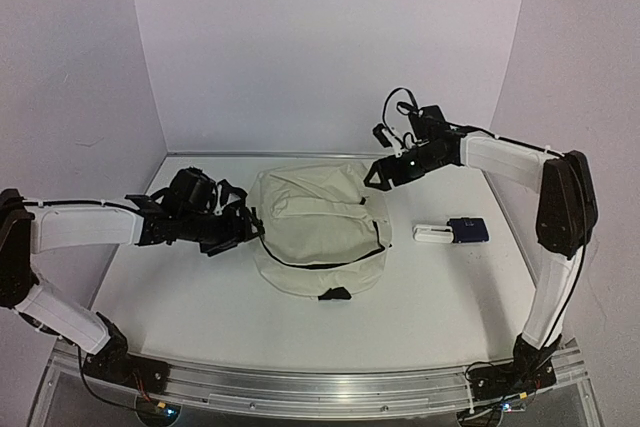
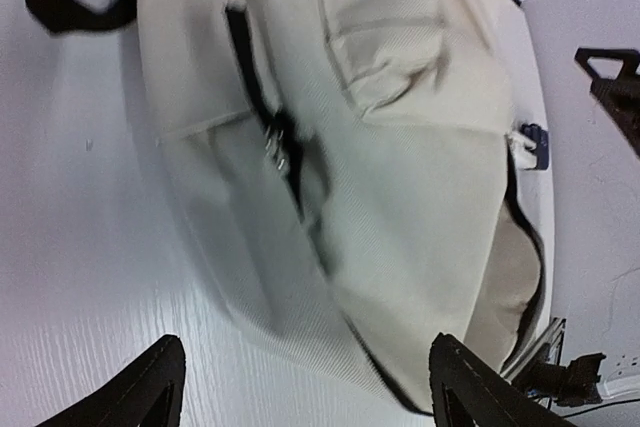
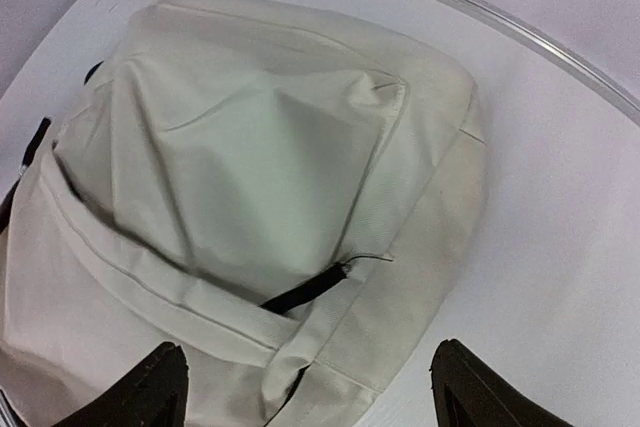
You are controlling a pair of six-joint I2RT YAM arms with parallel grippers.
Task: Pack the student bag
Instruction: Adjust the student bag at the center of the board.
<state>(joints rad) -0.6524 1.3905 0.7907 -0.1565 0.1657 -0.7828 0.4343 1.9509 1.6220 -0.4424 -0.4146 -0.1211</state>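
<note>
Top external shows the soft cream-beige fabric student bag [image 1: 318, 232] flanked: left gripper [image 1: 245, 226] just beside its left edge, right gripper [image 1: 377, 177] at its far-right corner (both jaws spread, empty). Neither looks clearly nearer.

- A robotics lab test cell rather than a home, shop or office.
- Plain pale walls [image 1: 330, 47] stand beyond the fingers [image 1: 376, 176] and out to either side of them, boxing in a white counter [image 1: 440, 317].
- An aluminium rail [image 1: 320, 387] runs along the counter's edge well back from the fingers; the left arm [image 1: 80, 227] and right arm [image 1: 510, 159] are bolted there.
- Loose cables [image 1: 395, 102] loop just above the right arm's fingers.
</note>
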